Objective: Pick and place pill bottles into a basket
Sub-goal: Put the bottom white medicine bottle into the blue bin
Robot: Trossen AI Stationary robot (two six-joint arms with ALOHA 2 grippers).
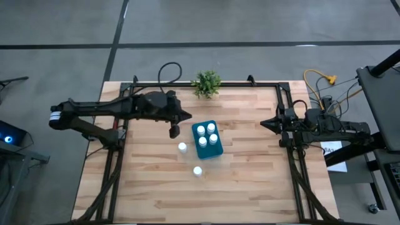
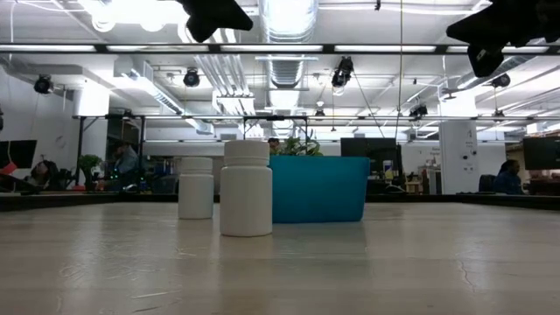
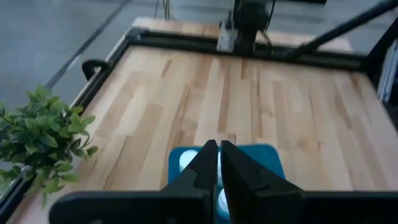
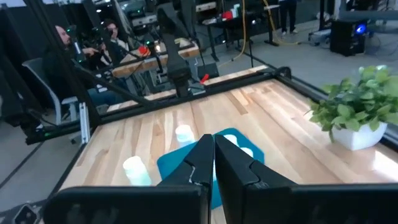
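Observation:
The teal-blue basket stands mid-table with several white pill bottles upright inside. Two more bottles stand on the table: one by the basket's left side, one nearer the front; the low view shows them in front of the basket. My left gripper hovers shut and empty above the table, just left of and beyond the basket. My right gripper is shut and empty at the table's right side, pointing toward the basket.
A small green potted plant stands at the far edge, behind the basket. A black frame rail runs along the far edge and both sides. Bare wood lies in front of and to the right of the basket. People sit beyond the table.

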